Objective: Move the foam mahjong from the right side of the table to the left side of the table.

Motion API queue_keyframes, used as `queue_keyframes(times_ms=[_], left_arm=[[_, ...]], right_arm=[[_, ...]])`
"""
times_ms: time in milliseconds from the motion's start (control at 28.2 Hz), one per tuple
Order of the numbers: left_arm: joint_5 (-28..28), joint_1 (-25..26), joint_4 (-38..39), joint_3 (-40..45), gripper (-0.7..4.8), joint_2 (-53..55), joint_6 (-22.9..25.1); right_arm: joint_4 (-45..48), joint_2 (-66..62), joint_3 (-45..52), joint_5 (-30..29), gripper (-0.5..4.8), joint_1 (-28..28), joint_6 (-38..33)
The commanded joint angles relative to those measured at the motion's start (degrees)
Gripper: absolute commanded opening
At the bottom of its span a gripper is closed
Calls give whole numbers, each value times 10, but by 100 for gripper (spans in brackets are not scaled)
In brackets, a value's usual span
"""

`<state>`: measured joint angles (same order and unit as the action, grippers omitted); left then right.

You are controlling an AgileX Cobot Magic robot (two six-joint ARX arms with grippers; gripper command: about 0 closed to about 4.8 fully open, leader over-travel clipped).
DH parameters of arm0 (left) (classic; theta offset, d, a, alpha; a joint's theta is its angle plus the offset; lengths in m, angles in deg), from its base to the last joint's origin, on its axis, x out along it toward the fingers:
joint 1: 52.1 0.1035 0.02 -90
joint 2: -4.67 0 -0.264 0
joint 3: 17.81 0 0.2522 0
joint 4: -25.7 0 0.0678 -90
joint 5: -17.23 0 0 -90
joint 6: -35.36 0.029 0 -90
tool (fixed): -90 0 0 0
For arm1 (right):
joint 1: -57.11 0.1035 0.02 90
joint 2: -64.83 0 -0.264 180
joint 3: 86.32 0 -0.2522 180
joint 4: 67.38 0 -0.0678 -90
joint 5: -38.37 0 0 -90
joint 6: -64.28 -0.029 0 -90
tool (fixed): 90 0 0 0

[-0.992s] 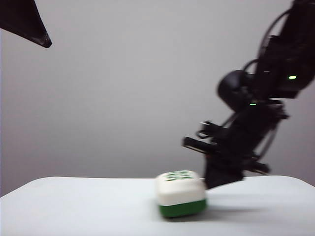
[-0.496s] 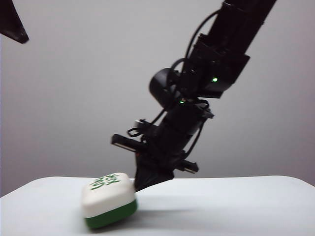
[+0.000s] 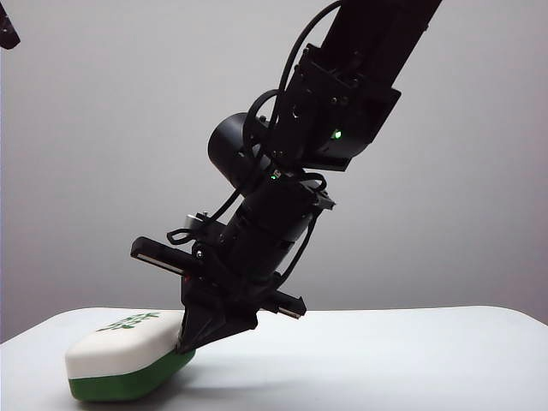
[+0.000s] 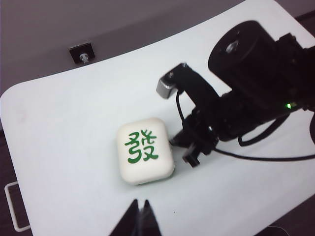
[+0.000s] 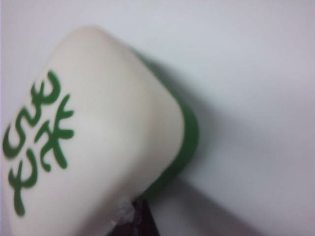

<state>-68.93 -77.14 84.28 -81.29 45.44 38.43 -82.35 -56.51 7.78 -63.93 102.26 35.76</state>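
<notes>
The foam mahjong (image 3: 120, 364), cream on top and dark green below, lies tilted at the left end of the white table (image 3: 385, 360). My right gripper (image 3: 193, 339) reaches across from the right, shut, its tip pressed against the tile's right end. The right wrist view is filled by the tile (image 5: 93, 137), with the shut right gripper (image 5: 134, 207) touching its cream side. From above, the left wrist view shows the tile (image 4: 145, 150) with its green character, the right arm (image 4: 246, 93) beside it, and my left gripper (image 4: 140, 202) shut and empty, well above the table. A dark bit of the left arm (image 3: 7, 30) shows top left.
The table's rounded left edge (image 3: 26, 338) is close to the tile. Beyond the table's far edge sits a small black mount (image 4: 82, 52). A white bracket (image 4: 12, 206) hangs off one side of the table.
The right arm has swept left across the table, pushing the tile from right of centre to the left end, where it now tilts. The left arm has drawn further out of the exterior view.
</notes>
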Motion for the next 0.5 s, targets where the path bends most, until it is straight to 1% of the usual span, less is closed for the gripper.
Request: queue_keyframes(times_ms=[35,71,142,390,496], left_arm=[[-2,0,9,-1,-5,-2,12],[-2,0,14,-1,-5,-2,12],[-2,0,21,-1,-5,-2,15],[-2,0,50,-1,-5,-2,14],[-2,0,62,-1,-5,-6,14]], right_arm=[[23,-14,-19,-1,-5,-2,-16],[8,-29,-44,-19,-5,-2,-16],[-20,-47,-79,-32,-5,0,-16],[-51,-87,-174,-32,-5,23,-30],[-65,-89,-179,-28,-5,38,-30]])
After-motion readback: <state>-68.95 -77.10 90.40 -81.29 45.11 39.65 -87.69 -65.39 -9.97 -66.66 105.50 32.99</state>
